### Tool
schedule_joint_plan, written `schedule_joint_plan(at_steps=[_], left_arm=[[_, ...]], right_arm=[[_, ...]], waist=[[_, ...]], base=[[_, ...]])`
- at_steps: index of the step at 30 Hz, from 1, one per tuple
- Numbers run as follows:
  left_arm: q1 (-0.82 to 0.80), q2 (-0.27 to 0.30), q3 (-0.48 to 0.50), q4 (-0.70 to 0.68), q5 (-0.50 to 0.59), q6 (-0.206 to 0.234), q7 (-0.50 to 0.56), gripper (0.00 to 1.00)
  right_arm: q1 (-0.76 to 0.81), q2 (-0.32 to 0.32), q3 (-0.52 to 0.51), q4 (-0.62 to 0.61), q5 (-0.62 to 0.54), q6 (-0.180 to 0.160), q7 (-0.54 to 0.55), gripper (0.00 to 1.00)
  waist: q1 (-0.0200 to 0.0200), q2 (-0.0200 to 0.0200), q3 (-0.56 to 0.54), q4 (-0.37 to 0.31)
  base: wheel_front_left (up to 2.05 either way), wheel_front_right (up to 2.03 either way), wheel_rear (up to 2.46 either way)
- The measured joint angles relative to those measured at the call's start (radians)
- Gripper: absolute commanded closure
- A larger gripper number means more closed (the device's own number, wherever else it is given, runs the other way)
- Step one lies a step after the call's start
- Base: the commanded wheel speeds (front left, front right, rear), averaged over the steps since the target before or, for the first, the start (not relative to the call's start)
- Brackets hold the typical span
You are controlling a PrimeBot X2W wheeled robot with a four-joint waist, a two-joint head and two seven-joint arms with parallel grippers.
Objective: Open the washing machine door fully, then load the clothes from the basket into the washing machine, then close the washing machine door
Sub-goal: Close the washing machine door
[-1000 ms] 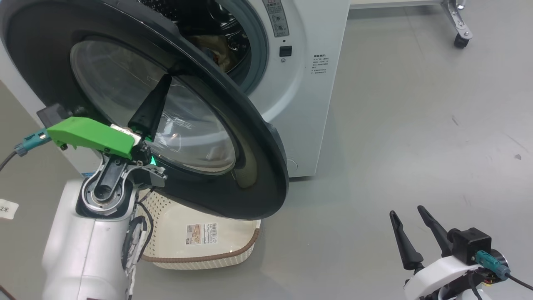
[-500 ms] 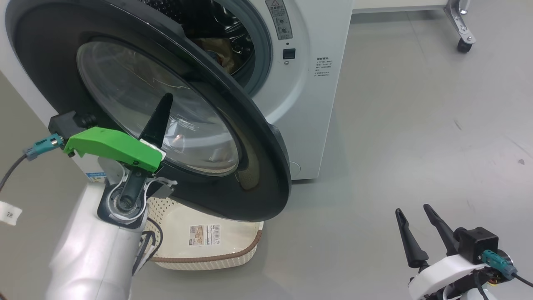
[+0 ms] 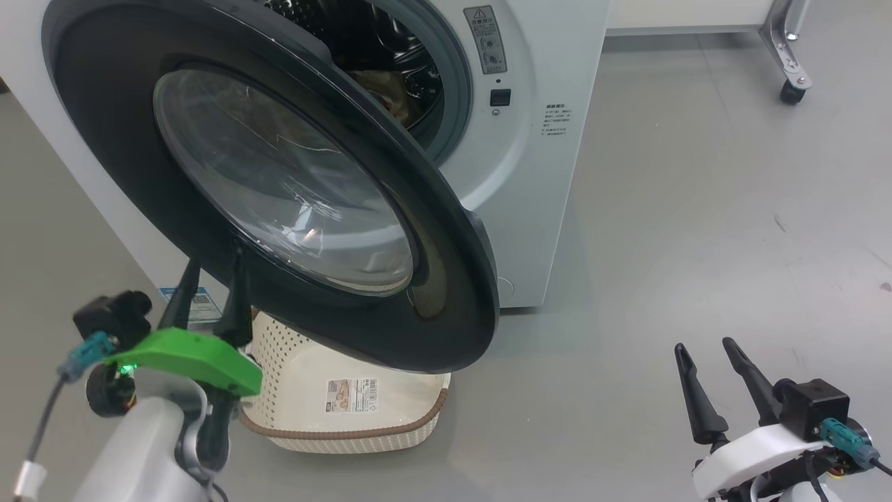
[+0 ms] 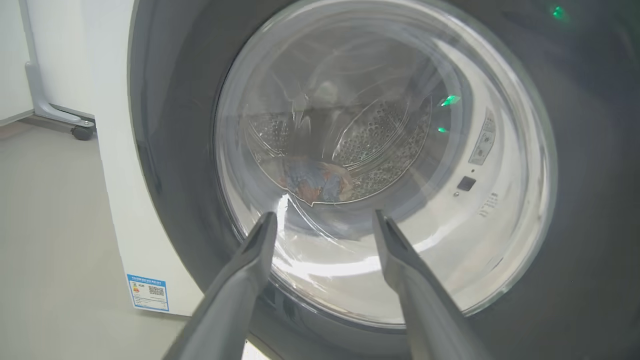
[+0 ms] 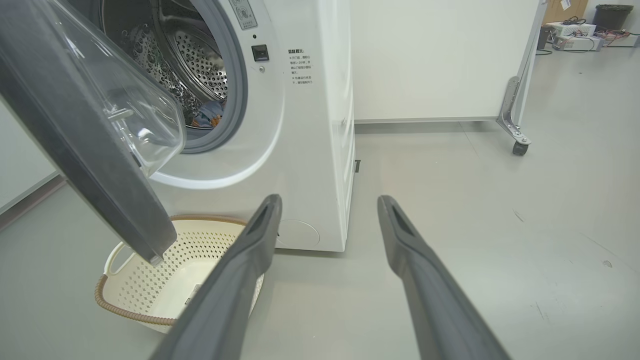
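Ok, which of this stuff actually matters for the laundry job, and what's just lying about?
Job: door, washer, basket, clothes in the drum, left pincer and right pincer, both open and empty.

Lying about: white panel on castors, boxes and cables far off.

"A home laundry room?"

"No, more a lab or test hall. The washing machine (image 5: 310,150) stands free on a wide, scuffed grey floor (image 3: 697,209)."

"What else says so?"

"Behind it is a white partition panel (image 5: 430,60) on a metal leg (image 5: 510,105) with a caster wheel (image 5: 520,148). In the far upper right corner of the right wrist view are devices (image 5: 570,29) with tangled cables (image 5: 597,36), a cardboard box (image 5: 562,7) and a black bin (image 5: 611,14)."
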Motion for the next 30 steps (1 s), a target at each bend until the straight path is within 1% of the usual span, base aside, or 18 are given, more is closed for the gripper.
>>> schedule_joint_plan(at_steps=[1, 3, 6, 13, 16, 19, 22, 27, 30], left_arm=[[0.0, 0.0, 0.0, 0.0, 0.0, 0.0, 0.0, 0.0], [0.033, 0.002, -0.018, 0.008, 0.045, 0.018, -0.039, 0.0], [0.077, 0.006, -0.036, 0.025, 0.081, 0.046, -0.079, 0.0], [0.184, 0.013, -0.02, 0.043, 0.117, 0.109, -0.079, 0.0], [0.22, 0.014, -0.009, 0.04, 0.133, 0.129, -0.079, 0.0], [0.248, 0.011, 0.017, 0.032, 0.147, 0.142, -0.078, 0.0], [0.262, 0.001, 0.054, -0.014, 0.171, 0.149, -0.078, 0.0], [0.275, -0.03, 0.066, -0.062, 0.216, 0.149, -0.078, 0.0], [0.292, -0.035, 0.069, -0.078, 0.239, 0.149, -0.078, 0.0]], right_arm=[[0.0, 0.0, 0.0, 0.0, 0.0, 0.0, 0.0, 0.0], [0.0, 0.001, 0.0, -0.002, 0.0, 0.0, 0.0, 0.0], [0.0, 0.006, -0.007, -0.004, 0.0, 0.0, 0.0, 0.0], [0.0, 0.016, -0.01, -0.004, -0.003, 0.0, 0.0, 0.0], [0.0, 0.017, -0.015, -0.005, -0.003, 0.0, 0.0, 0.0], [0.0, 0.018, -0.015, -0.006, -0.004, 0.0, 0.0, 0.0], [0.0, 0.021, -0.015, -0.009, -0.004, 0.0, 0.0, 0.0], [0.005, 0.022, -0.023, -0.012, -0.005, 0.0, 0.0, 0.0], [0.009, 0.022, -0.021, -0.012, -0.007, 0.0, 0.0, 0.0]], waist=[[0.0, 0.0, 0.0, 0.0], [0.0, 0.0, 0.002, -0.001], [0.0, 0.0, 0.003, -0.002], [0.0, 0.0, -0.011, -0.008], [0.0, 0.0, -0.021, -0.009], [0.0, 0.0, -0.024, -0.007], [0.0, 0.0, -0.026, -0.003], [0.0, 0.0, -0.029, 0.014], [0.0, 0.0, -0.032, 0.025]], base=[[0.0, 0.0, 0.0], [0.0, 0.0, 0.0], [0.0, 0.0, 0.0], [0.0, 0.0, 0.0], [0.0, 0.0, 0.0], [0.0, 0.0, 0.0], [0.0, 0.0, 0.0], [0.0, 0.0, 0.0], [0.0, 0.0, 0.0]])
